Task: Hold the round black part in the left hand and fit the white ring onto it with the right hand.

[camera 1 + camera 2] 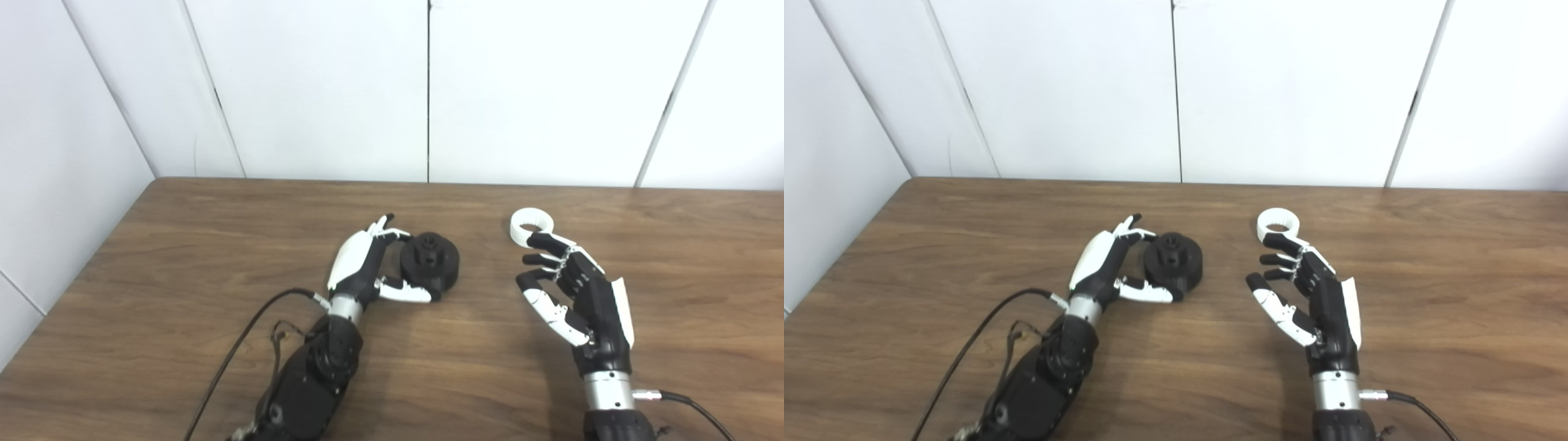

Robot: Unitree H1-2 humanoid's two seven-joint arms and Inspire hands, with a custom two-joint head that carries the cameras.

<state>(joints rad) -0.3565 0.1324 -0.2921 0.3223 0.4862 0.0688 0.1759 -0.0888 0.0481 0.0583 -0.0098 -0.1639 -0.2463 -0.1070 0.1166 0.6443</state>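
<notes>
The round black part lies flat on the wooden table, near the middle. My left hand sits just left of it, open, with fingers curved toward its far side and the thumb along its near edge; firm contact is not clear. The white ring rests on the table to the right. My right hand is partly closed just below the ring, palm facing left, its fingertips close to the ring's near edge and holding nothing.
White wall panels rise behind the table's far edge. A black cable runs along my left forearm over the table's front left. Another cable leaves my right wrist at the bottom right.
</notes>
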